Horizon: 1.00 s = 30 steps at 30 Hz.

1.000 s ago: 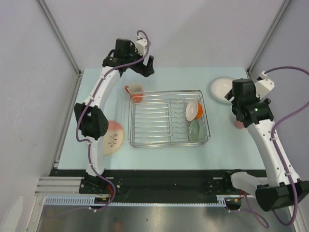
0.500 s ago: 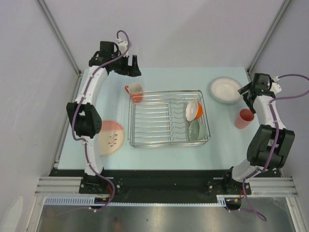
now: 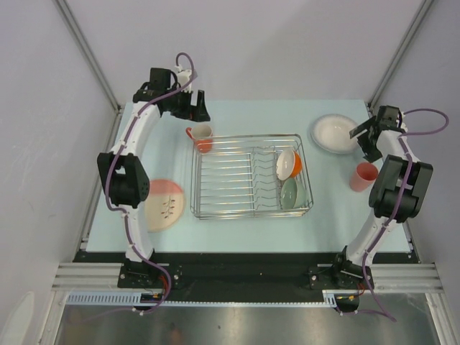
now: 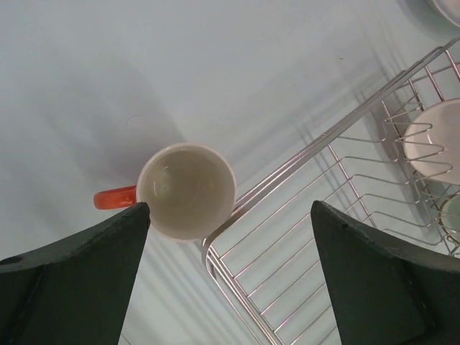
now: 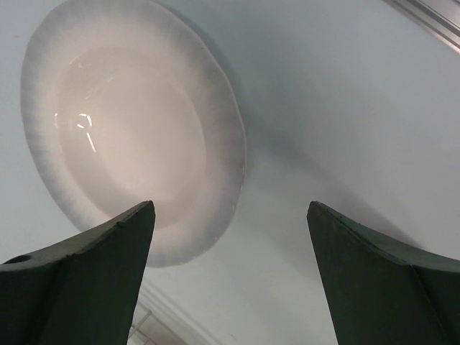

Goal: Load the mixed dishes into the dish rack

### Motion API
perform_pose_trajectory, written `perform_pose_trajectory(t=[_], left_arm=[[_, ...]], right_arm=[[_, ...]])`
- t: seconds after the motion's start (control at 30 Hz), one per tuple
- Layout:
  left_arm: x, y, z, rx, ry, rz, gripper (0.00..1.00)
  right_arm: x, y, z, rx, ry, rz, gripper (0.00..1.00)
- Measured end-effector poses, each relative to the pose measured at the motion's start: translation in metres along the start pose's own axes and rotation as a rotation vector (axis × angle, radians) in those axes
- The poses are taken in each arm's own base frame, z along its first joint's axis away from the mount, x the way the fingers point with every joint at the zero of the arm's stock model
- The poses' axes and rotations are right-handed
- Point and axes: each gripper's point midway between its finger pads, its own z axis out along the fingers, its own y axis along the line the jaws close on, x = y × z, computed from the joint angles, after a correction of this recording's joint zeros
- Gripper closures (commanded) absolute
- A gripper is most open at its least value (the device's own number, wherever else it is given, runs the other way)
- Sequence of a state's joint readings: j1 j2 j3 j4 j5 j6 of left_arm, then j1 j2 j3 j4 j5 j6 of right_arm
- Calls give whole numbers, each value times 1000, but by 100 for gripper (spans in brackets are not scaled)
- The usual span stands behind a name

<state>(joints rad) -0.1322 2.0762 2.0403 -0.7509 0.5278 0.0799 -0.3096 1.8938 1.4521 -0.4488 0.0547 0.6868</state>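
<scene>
Now right hand (image 5: 230,208) hangs nearer white plate (image 5: 136,136)

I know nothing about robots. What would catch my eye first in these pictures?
Probably the silver dish rack in the middle of the pale blue table, with an orange-and-white bowl and a pale green bowl standing at its right end. Next, the left gripper hangs open above an orange mug by the rack's far left corner. The right gripper is open over a white plate at far right.
</scene>
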Motion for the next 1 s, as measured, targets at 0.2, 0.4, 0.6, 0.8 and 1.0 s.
perform_pose_trajectory(t=[0.2, 0.4, 0.6, 0.8, 1.0], left_arm=[[-2, -3, -7, 6, -13, 12, 0], [1, -1, -8, 12, -13, 8, 0], [1, -1, -7, 16, -17, 8, 0], [5, 2, -7, 13, -13, 9, 0], [14, 5, -4, 12, 4, 5, 0]], right_arm=[[9, -2, 13, 38, 7, -60, 10], [36, 3, 49, 53, 79, -121, 14], [49, 27, 60, 34, 94, -196, 18], [54, 27, 65, 30, 107, -184, 22], [45, 26, 71, 5, 66, -128, 25]])
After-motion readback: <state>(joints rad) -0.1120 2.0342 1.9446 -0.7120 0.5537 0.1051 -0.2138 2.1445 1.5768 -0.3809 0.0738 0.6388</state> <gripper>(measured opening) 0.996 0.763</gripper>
